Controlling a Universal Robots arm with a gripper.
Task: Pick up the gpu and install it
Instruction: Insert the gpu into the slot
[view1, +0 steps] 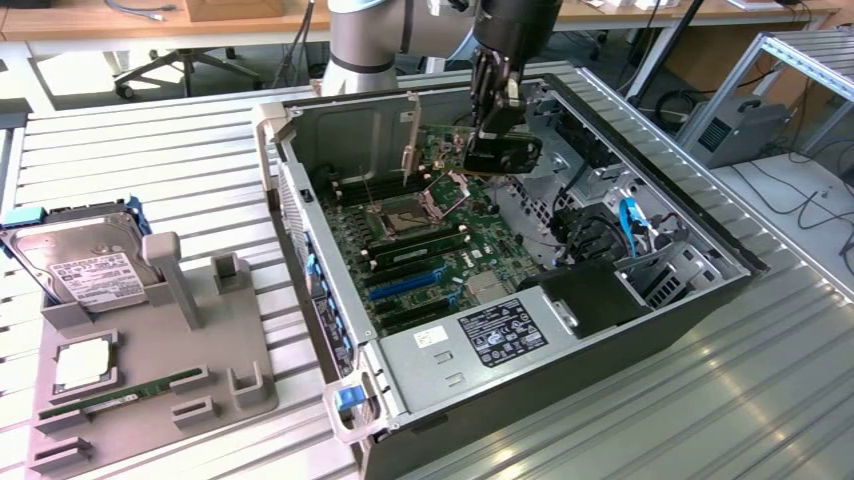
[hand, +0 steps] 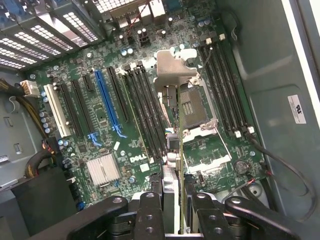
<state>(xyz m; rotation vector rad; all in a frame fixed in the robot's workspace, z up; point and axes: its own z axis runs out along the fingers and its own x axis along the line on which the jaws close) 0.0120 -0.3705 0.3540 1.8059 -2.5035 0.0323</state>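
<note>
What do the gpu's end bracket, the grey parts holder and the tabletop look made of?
End bracket of the gpu: probably sheet metal, silvery, dull sheen, folded lip.
Parts holder: likely plastic, matt even grey, blocky slots; moulded or printed, cannot tell.
Table: looks like aluminium, ribbed silvery slats catching light.

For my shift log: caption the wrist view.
The fingers hold the gpu edge-on over the motherboard.

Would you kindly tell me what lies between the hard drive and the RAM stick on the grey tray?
In the exterior view, a square silver processor chip lies flat on the tray between them.
</note>
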